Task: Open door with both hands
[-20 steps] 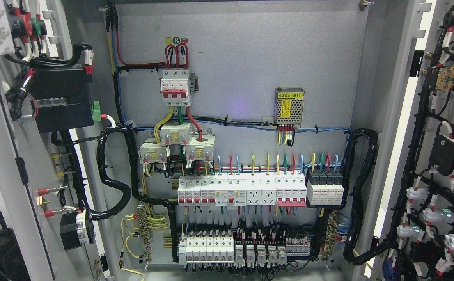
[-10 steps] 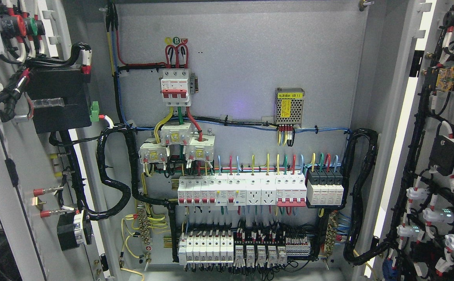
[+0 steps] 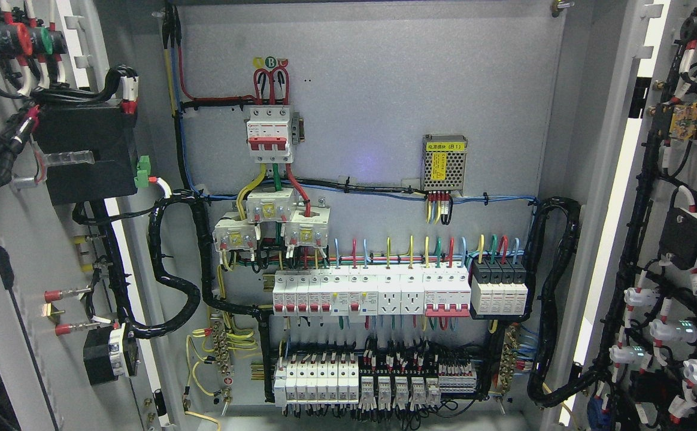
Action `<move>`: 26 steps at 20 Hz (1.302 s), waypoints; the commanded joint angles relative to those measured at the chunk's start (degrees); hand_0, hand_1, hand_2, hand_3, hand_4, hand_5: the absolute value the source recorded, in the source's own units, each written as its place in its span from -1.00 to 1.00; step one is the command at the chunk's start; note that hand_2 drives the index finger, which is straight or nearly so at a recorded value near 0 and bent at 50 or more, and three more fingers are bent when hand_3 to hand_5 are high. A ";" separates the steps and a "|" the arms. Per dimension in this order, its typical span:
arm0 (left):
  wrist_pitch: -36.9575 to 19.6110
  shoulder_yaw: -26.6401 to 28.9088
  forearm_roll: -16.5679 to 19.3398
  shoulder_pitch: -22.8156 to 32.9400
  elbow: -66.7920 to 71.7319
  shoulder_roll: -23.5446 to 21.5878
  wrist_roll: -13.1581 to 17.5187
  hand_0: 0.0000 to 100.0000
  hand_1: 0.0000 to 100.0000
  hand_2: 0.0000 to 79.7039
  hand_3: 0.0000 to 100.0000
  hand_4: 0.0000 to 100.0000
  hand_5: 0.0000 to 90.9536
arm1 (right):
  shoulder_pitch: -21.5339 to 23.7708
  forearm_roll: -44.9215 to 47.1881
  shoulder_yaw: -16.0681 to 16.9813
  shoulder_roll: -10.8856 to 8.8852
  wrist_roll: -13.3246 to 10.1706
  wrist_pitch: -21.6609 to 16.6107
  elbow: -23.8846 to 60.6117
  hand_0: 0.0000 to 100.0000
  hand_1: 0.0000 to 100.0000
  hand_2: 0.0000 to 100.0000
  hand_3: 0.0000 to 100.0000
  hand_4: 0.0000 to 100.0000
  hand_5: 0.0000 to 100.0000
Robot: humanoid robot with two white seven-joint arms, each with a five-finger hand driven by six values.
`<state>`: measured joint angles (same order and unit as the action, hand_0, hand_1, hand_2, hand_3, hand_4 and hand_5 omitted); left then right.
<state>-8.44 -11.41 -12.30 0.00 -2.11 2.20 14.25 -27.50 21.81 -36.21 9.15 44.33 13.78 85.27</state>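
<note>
Swung further outward since a second ago, the grey metal left door (image 3: pixel 31 251) has carried its black box (image 3: pixel 82 152) and red-tipped studs (image 3: pixel 55 295) toward the picture's left edge. Opposite, the grey right door (image 3: pixel 618 197) with its black wire bundles stands wide open. Between them the grey back panel (image 3: pixel 384 90) bears a red-and-white breaker (image 3: pixel 270 134) and white breaker rows (image 3: pixel 372 293). Neither hand shows, so how the fingers stand cannot be told.
</note>
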 commanded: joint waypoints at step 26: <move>0.00 0.07 0.00 -1.76 0.00 0.00 -0.01 -1.00 -1.00 -1.00 -1.00 -0.92 -1.00 | -1.16 -1.33 -5.18 -0.01 -0.83 -0.07 -0.19 -1.00 -1.00 -1.00 -1.00 -1.00 -1.00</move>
<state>-8.44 -11.40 -12.30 0.00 -2.11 2.20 14.24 -28.47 20.75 -39.57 9.14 43.62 13.74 85.17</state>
